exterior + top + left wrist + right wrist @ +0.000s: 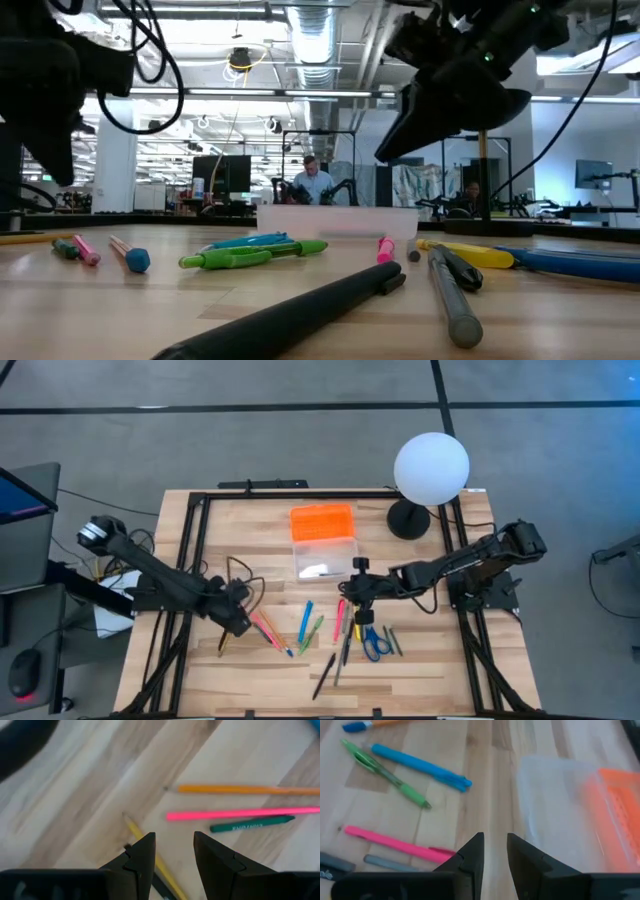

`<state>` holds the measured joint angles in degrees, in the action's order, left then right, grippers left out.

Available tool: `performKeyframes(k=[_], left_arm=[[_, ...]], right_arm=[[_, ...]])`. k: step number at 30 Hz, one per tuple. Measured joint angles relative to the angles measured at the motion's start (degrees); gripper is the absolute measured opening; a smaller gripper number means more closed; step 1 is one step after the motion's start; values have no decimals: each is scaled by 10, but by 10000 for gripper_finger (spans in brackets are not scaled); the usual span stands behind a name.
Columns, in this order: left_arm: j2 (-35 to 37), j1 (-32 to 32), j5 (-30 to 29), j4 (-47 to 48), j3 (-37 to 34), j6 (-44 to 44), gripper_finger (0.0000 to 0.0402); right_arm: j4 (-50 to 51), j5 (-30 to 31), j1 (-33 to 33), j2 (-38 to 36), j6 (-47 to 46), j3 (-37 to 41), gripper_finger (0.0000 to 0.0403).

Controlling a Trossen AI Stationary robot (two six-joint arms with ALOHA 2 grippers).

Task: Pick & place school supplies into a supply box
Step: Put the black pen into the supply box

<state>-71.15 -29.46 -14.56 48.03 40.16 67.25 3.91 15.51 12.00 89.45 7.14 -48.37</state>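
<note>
The supply box (323, 542), clear with an orange lid (322, 521), lies at the table's middle. The school supplies lie flat on the wood nearer the front: pink and orange pencils (268, 631), a blue marker (306, 617), a green pen (315, 630), a pink pen (340, 614), blue-handled scissors (373, 644) and black pens (326, 674). My left gripper (174, 837) hovers open over a yellow pencil (134, 827), left of the pile. My right gripper (495, 837) hangs open above bare wood between the pink pen (395, 844) and the box (555, 810).
A white globe lamp (431, 467) on a black foot stands at the far right, behind my right arm. Black rails (190, 550) run along the table's left, right and far sides. Bare wood lies left of the box and along the front edge.
</note>
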Motion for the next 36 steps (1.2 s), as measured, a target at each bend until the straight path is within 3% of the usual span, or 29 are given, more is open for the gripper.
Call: performKeyframes(k=[6,12,25,36], left_arm=[[-97,-12,51,79,73,40,129],[-146,-18,86,153,83,91,129],[-153,-21,51,154,83,96,129],[-153,-33,73,111,38,124,129]], right_arm=[[-15,-3,2,0,18,1,77],[-16,-5,5,0,25,1,77],[-16,-7,4,0,34,1,77],[-23,-21,4,0,34,1,77]])
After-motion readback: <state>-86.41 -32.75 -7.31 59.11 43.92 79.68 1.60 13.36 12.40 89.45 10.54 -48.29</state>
